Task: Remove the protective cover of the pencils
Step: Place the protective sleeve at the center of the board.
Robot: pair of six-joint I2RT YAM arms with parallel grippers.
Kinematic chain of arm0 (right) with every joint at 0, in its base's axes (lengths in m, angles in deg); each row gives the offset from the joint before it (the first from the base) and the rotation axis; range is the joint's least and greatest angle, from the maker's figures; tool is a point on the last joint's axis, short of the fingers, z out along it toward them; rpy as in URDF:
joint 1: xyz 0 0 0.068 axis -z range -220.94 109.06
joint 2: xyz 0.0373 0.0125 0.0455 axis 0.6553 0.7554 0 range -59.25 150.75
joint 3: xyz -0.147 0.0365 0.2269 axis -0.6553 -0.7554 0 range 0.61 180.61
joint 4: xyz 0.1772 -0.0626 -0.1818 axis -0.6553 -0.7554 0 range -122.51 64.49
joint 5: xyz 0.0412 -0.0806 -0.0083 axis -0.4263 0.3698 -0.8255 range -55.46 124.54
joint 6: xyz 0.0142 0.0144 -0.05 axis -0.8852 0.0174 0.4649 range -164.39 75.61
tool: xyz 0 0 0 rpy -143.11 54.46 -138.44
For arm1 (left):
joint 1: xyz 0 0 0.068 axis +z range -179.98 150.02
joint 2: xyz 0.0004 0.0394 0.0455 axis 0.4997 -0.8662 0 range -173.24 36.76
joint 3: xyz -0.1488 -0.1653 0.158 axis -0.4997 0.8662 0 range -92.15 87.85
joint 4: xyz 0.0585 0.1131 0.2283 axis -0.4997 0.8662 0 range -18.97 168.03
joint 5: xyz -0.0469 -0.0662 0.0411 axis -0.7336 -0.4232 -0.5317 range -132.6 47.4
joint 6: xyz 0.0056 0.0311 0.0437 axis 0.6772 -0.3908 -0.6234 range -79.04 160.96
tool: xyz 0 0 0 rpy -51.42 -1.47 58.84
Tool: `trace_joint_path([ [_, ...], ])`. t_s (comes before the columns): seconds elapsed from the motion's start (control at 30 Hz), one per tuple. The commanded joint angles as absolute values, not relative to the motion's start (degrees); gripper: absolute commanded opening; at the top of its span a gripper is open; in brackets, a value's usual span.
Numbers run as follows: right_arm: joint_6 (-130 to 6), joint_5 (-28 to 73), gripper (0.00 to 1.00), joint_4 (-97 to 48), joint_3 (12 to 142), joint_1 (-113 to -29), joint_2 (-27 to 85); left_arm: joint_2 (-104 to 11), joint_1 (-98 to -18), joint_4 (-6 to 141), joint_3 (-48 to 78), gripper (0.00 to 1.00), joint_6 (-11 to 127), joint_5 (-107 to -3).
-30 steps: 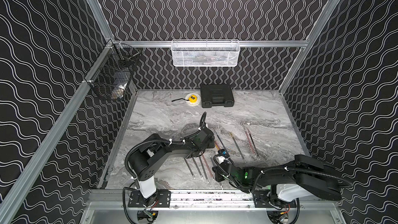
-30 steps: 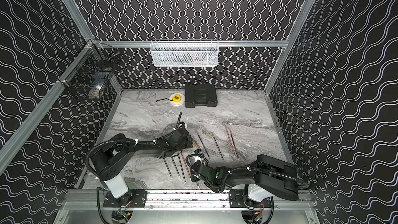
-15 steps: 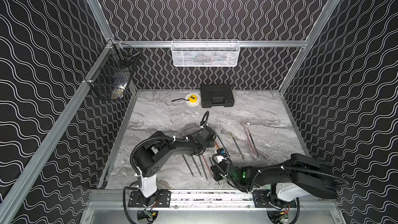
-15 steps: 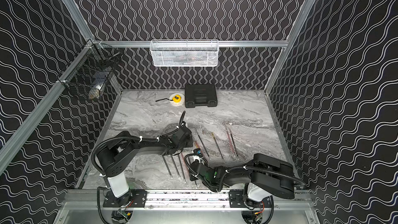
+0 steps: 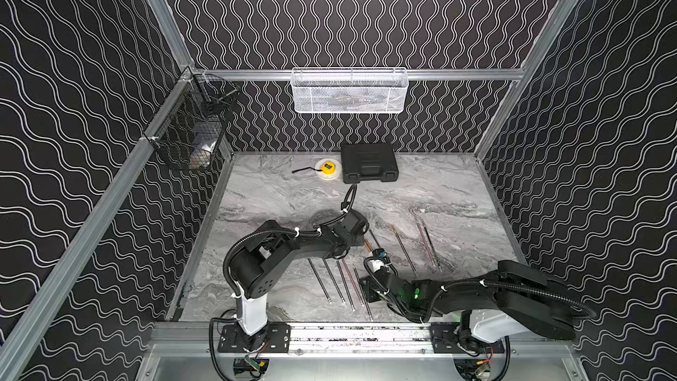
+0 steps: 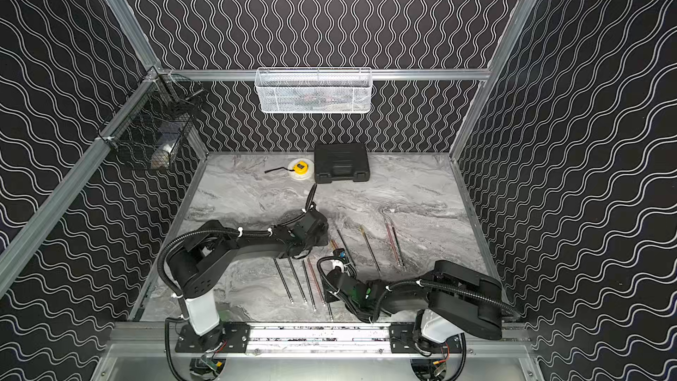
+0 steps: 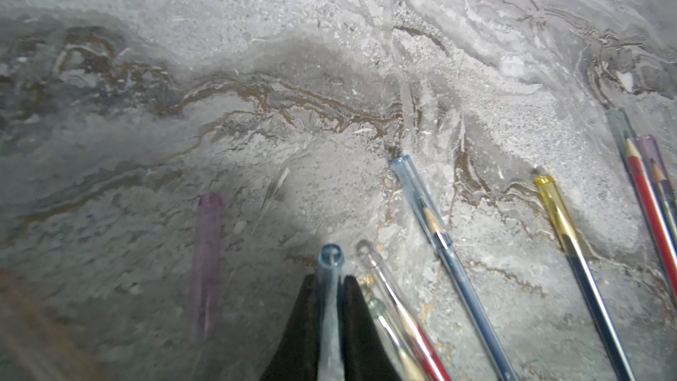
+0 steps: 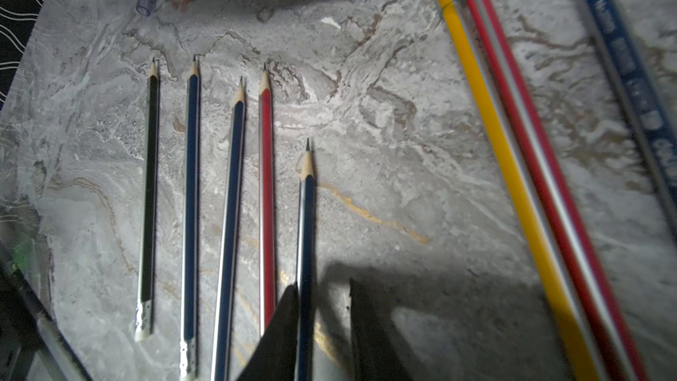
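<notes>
My left gripper (image 7: 330, 279) is shut on a bluish translucent protective cover (image 7: 330, 262), whose round end pokes out past the fingertips. Beside it lie capped pencils: two with clear covers (image 7: 381, 280), one blue-capped (image 7: 414, 192), one yellow-capped (image 7: 553, 199). A loose purple cover (image 7: 207, 251) rests on the table. My right gripper (image 8: 322, 284) is open low over the table, and a bare dark blue pencil (image 8: 307, 214) lies between its jaws, against one finger. Several other uncapped pencils (image 8: 190, 196) lie in a row next to it. In both top views the arms meet near the table's middle.
A black case (image 5: 369, 162) and a yellow tape measure (image 5: 327, 168) sit at the back of the marble table (image 5: 439, 196). A white mesh basket (image 5: 350, 91) hangs on the back wall, a black wire basket (image 5: 190, 130) on the left wall. More pencils (image 5: 425, 240) lie right of centre.
My right gripper's jaws have parted from the dark blue pencil, which now lies on the table. The left gripper has stayed shut on the cover and shifted slightly.
</notes>
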State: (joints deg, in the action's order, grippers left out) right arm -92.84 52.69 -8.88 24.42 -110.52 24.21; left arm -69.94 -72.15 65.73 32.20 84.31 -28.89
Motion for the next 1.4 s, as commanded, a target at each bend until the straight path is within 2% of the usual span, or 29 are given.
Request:
trace_joint_path([
  [0.0, -93.6, 52.2, 0.26, -14.7, 24.6, -110.3, 24.4, -70.6, -72.0, 67.2, 31.5, 0.14, 83.5, -27.4],
  [0.17, -93.4, 52.6, 0.27, -16.3, 25.0, -110.0, 22.0, -71.6, -71.7, 67.8, 31.1, 0.22, 83.6, -27.3],
  [0.33, -95.0, 55.5, 0.35, -20.2, 24.6, -110.0, 16.6, -71.4, -71.5, 68.0, 30.9, 0.30, 83.5, -27.6],
  [0.63, -97.6, 62.0, 0.40, -25.0, 21.4, -109.8, 7.1, -69.3, -71.5, 68.6, 30.9, 0.31, 83.3, -27.8],
  [1.0, -96.8, 63.6, 0.39, -27.6, 23.7, -108.3, 10.7, -64.7, -71.5, 69.4, 31.8, 0.31, 82.8, -28.0],
  [1.37, -94.9, 59.2, 0.36, -25.8, 25.5, -107.1, 16.0, -59.3, -71.5, 67.8, 35.5, 0.32, 83.2, -28.7],
])
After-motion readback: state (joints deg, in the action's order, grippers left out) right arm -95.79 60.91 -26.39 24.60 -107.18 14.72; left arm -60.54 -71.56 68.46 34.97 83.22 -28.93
